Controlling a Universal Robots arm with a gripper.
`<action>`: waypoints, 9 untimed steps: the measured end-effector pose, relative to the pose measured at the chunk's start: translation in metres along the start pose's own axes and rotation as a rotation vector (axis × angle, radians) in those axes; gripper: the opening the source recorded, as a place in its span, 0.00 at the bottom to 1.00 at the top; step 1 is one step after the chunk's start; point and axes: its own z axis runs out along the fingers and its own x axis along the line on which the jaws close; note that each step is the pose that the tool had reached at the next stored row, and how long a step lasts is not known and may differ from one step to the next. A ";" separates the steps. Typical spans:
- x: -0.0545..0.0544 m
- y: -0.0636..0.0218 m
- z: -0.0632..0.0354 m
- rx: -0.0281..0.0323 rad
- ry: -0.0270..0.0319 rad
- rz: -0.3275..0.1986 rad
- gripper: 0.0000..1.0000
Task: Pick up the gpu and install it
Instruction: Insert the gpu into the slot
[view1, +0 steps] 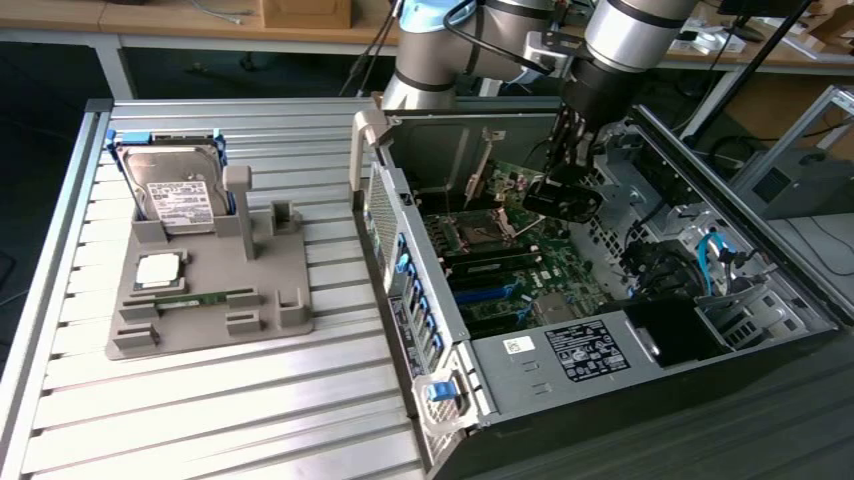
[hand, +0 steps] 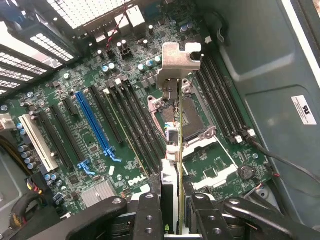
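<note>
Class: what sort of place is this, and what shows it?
Probably a robotics lab for computer assembly: a silver robot arm reaches into an open black computer case; a grey parts stand sits beside it.

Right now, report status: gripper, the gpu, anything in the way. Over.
Gripper shut on the gpu, a thin green circuit card with silver metal bracket. Card hanging over green motherboard inside open computer case, unseated. Nothing between them.
</note>
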 end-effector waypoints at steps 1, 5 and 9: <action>0.000 0.0000 0.0000 -0.0001 0.0001 -0.002 0.27; 0.000 0.0000 0.0002 -0.0004 0.0003 -0.013 0.27; 0.000 0.0000 0.0003 -0.0006 0.0006 -0.025 0.27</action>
